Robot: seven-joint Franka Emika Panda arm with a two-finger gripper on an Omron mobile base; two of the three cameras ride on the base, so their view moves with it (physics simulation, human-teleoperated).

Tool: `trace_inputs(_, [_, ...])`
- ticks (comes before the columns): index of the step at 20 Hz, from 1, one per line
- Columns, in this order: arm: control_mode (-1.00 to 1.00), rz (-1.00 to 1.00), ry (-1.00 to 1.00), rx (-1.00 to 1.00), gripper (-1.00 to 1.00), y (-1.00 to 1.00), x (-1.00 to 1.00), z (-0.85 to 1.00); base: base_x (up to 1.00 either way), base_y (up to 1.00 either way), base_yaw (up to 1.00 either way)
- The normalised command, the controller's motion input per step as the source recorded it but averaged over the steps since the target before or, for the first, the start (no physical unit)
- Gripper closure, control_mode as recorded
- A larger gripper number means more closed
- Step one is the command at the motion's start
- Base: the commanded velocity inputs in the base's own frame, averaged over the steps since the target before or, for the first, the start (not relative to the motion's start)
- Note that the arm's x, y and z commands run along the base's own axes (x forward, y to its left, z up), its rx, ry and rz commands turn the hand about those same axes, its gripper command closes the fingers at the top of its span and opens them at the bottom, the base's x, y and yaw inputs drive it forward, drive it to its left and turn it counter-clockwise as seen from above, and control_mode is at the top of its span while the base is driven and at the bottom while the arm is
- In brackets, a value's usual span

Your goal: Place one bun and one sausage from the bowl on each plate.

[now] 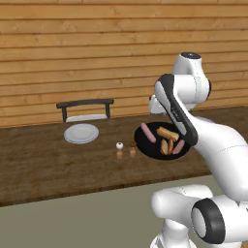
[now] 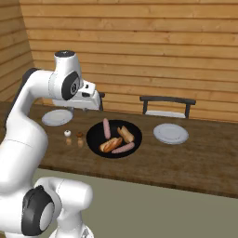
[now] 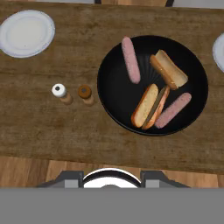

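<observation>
The end effector (image 2: 91, 103) hangs high above the dark wooden tabletop (image 3: 52, 127), over its near edge beside the wide black round bowl (image 3: 114, 87); I cannot tell whether its fingers are apart or together. The bowl holds two pink sausages (image 3: 130, 59) and two tan split buns (image 3: 169, 69). Two pale grey-white round plates (image 3: 26, 33) lie toward the far edge on either side, with two small shakers (image 3: 59, 92) just left of the bowl.

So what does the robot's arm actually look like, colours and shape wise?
The arm is glossy white with rounded, tubular links and dark grey to black rings and caps at the joints. Its base is a bulbous white body with a black disc joint. The hand is a boxy white and grey block. No cables are visible.
</observation>
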Motion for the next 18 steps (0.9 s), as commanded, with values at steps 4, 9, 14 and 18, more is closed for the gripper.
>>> trace_inputs(4, [-1.00,0.00,0.00,0.00,-1.00,-0.15,-0.03,-0.02,0.00,0.00,0.00])
trace_inputs(9, [-1.00,0.00,0.04,-0.08,-1.00,-0.49,0.18,-0.08,0.00,0.00,0.00])
trace_inputs(14, [-1.00,0.00,0.05,-0.05,-1.00,-0.52,0.40,-0.26,0.00,0.00,0.00])
trace_inputs(18, [-1.00,0.00,0.01,-0.01,-1.00,-0.35,0.49,-0.37,0.00,0.00,0.00])
